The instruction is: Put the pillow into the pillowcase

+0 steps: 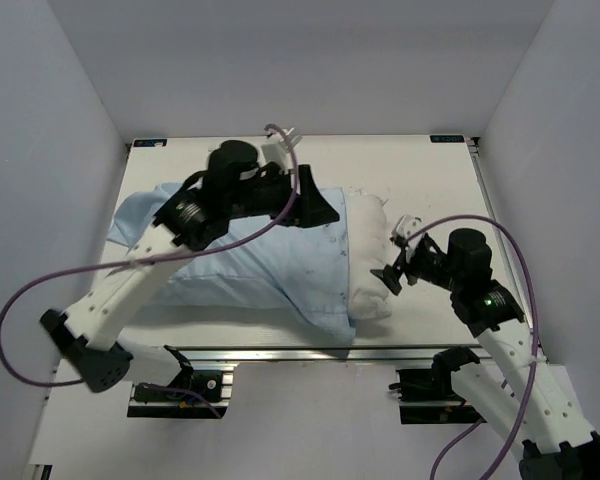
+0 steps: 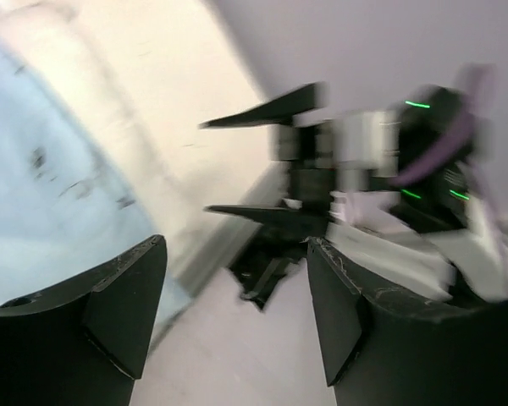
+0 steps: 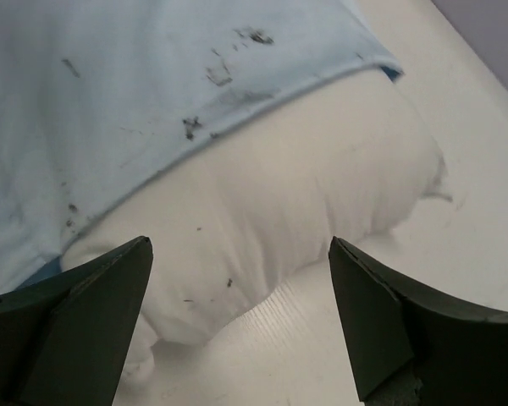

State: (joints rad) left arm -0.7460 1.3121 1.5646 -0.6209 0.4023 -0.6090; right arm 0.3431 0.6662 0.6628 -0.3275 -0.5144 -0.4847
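The light-blue pillowcase (image 1: 250,265) lies across the table and covers most of the white pillow. The pillow's plump right end (image 1: 372,250) sticks out of the pillowcase's open edge. My left gripper (image 1: 320,205) is open and empty, above the far side of that opening. Its wrist view is blurred and shows the pillowcase (image 2: 51,194) at left and the open left gripper (image 2: 237,313). My right gripper (image 1: 395,252) is open and empty just right of the pillow's bare end. The right wrist view shows the pillow (image 3: 279,194), the pillowcase hem (image 3: 110,101) over it and the open right gripper (image 3: 241,326).
The white table (image 1: 420,170) is enclosed by grey walls on three sides. An aluminium rail (image 1: 280,352) runs along the near edge. Purple cables (image 1: 20,300) loop from both arms. The right arm (image 2: 381,152) shows in the left wrist view.
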